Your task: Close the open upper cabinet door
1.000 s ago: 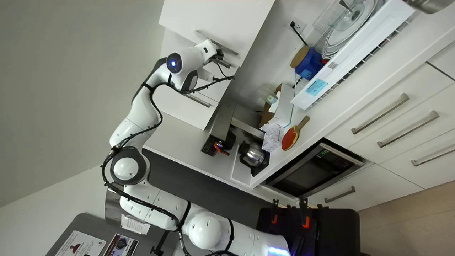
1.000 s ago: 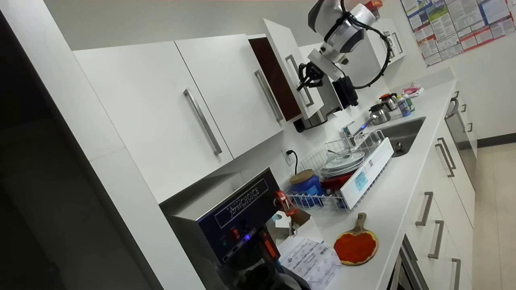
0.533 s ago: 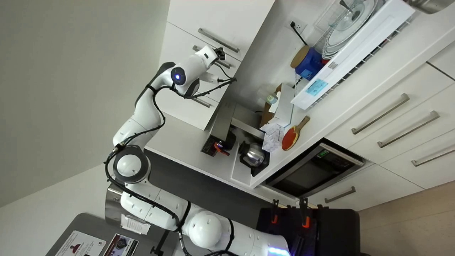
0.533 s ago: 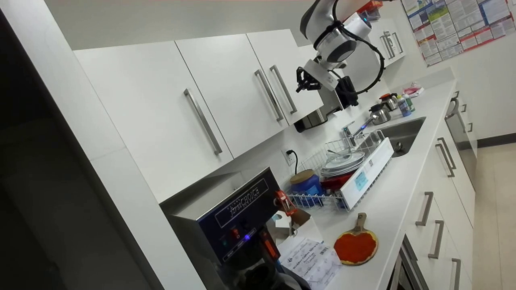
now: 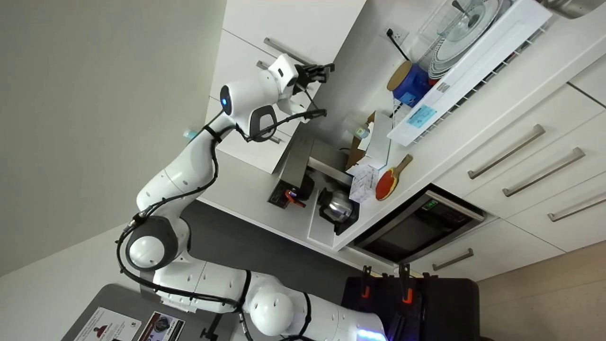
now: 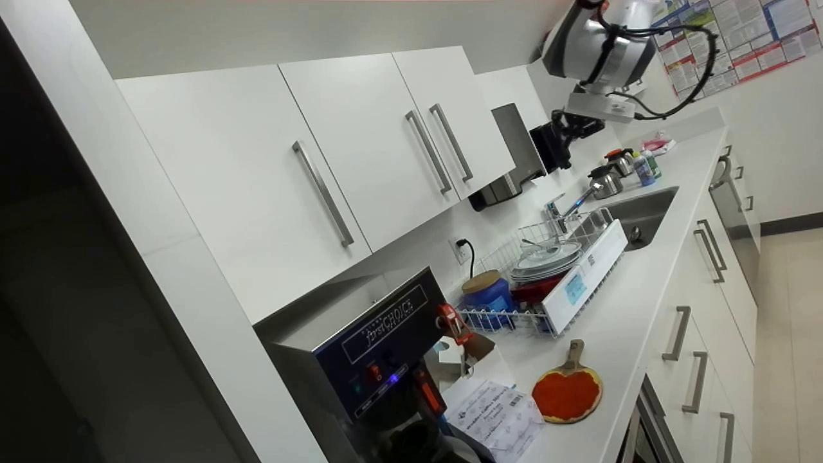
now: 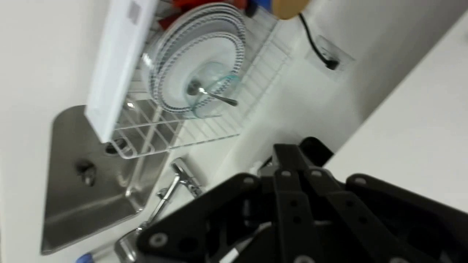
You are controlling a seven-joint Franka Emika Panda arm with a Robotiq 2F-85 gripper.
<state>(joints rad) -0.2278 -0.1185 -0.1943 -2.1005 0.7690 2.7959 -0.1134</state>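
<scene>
- The upper cabinet door sits closed in an exterior view, flush with the neighbouring white front on its left.
- The fingers are narrow, tips together, to the right of the door and apart from it.
- Below, on the surface, stands a dish rack with plates and a blue jar; the sink is farther off.
- A red-faced paddle lies nearer than the rack.

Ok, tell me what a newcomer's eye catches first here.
Probably the big white robot arm, stretched in front of the upper cabinets in an exterior view. Next, the red-topped paddle on the white counter, then the blue jar at one end of the dish rack.
</scene>
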